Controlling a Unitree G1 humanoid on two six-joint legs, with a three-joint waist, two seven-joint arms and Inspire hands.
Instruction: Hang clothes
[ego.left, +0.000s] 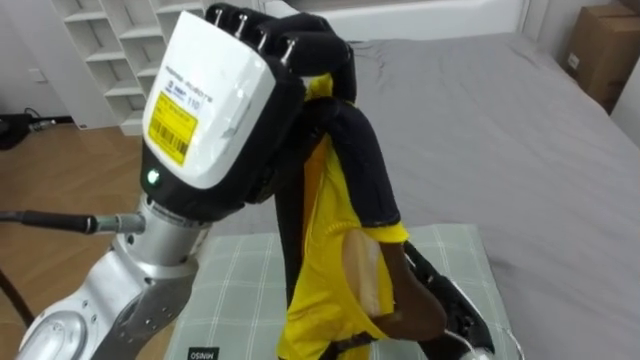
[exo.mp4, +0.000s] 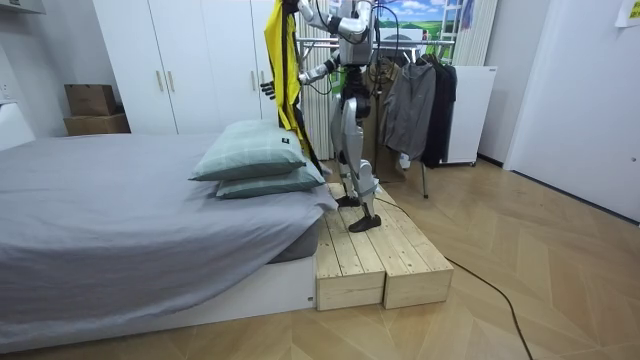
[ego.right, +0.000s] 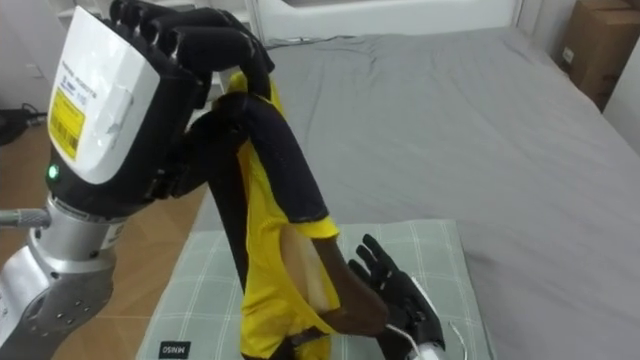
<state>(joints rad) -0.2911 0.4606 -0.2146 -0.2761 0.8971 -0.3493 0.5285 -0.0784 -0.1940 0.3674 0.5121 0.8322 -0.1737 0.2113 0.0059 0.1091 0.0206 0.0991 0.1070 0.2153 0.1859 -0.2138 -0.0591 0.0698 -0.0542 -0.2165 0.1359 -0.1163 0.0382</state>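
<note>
The grey bed (ego.left: 500, 130) takes up most of what's behind and to the right of the hands. In the room view the robot stands upright on a wooden platform (exo.mp4: 380, 260) right against the bed's side. White wardrobes (exo.mp4: 190, 70) are on the room view's left of it, and there's a clothes rack (exo.mp4: 420, 100) with dark stuff hanging on it just behind.

Directly under both hands are two green checked pillows (exo.mp4: 255, 165), one stacked on the other. In the eye views the top one sits straight below the lower hand.

The task's thing is a yellow and black garment (ego.left: 330, 250). It's up in the air, draped down from the left hand (ego.left: 215, 100), not on the rack. That hand is raised high, close to the camera, back facing us, and its fingers (ego.left: 290, 40) are curled tight over the yellow top edge of the cloth. The rest of the garment hangs down below it in a long fold.

The right hand (ego.right: 395, 290) is low, under and a bit to the right of the left one, at the bottom of the hanging cloth. Its fingers look stretched out and spread, not wrapped round anything as far as I can see.

Smallest bit is a brown wooden hanger (ego.right: 350, 300), poking out of the yellow fabric right beside the right hand's palm. Can't tell whether they actually touch.
</note>
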